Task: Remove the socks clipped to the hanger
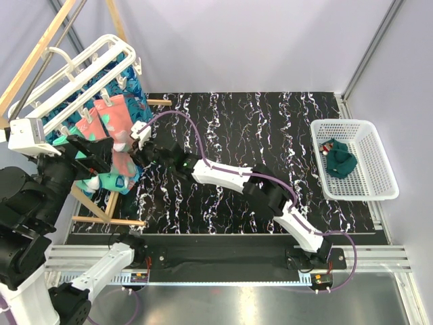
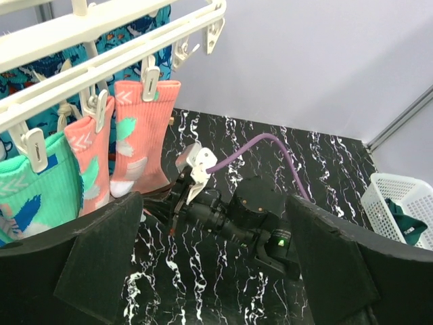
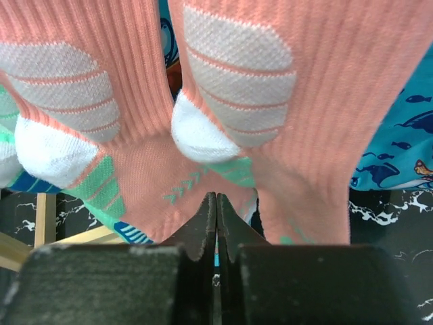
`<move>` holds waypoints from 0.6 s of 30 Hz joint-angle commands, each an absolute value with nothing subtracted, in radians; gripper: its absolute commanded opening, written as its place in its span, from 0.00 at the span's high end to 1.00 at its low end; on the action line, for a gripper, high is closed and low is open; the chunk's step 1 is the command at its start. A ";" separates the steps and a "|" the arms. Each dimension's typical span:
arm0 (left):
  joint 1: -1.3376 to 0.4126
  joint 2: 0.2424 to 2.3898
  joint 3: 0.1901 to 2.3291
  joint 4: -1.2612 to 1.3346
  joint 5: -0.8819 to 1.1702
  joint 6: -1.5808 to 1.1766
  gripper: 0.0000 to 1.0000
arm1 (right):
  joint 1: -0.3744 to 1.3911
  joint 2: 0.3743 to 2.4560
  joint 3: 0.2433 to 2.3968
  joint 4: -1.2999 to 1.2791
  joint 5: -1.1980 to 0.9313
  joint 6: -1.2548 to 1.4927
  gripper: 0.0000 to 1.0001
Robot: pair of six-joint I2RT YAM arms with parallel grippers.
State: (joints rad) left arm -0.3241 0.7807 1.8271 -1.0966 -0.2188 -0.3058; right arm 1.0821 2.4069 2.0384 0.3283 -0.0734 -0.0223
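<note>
1. Top view: the white hanger [image 1: 81,71] hangs tilted at the far left, against a wooden frame [image 1: 37,51]. Coral-pink socks [image 1: 108,116] hang clipped to it, with mint-green and blue patterned ones close around them.
2. Top view: the right arm stretches leftward across the black marbled counter [image 1: 270,128]. The right end effector [image 1: 133,150] is at the feet of the coral-pink socks, and the left end effector [image 1: 95,154] sits just to their left.
3. Top view: at the right edge a white mesh basket [image 1: 379,186] holds a dark teal sock [image 1: 340,159], well apart from the hanger.
4. Left wrist view: the left end effector's fingers [image 2: 101,261] are spread wide and hold nothing. The right arm's wrist lies between them, farther off. The coral-pink socks dangle from white clips [image 2: 150,81] at the far left.
5. Right wrist view: the right end effector's fingers [image 3: 203,227] are pressed together. Their tips meet at the lower edge of a coral-pink sock. I cannot tell whether any fabric is caught between them.
</note>
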 commanded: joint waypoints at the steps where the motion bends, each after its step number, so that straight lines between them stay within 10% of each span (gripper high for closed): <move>1: -0.322 0.766 1.784 -1.014 -0.227 -0.324 0.07 | 1.072 2.301 2.045 0.371 -0.094 -0.026 0.93; 7: -0.321 0.773 1.758 -1.000 -0.219 -0.330 0.06 | 1.074 2.329 2.077 0.353 -0.106 -0.032 0.27; 12: -0.321 0.775 1.763 -0.996 -0.195 -0.330 0.05 | 1.074 2.391 2.135 0.364 -0.103 -0.046 0.02; 18: -0.322 0.765 1.770 -0.997 -0.166 -0.325 0.05 | 1.075 2.529 2.299 0.368 0.021 -0.112 0.00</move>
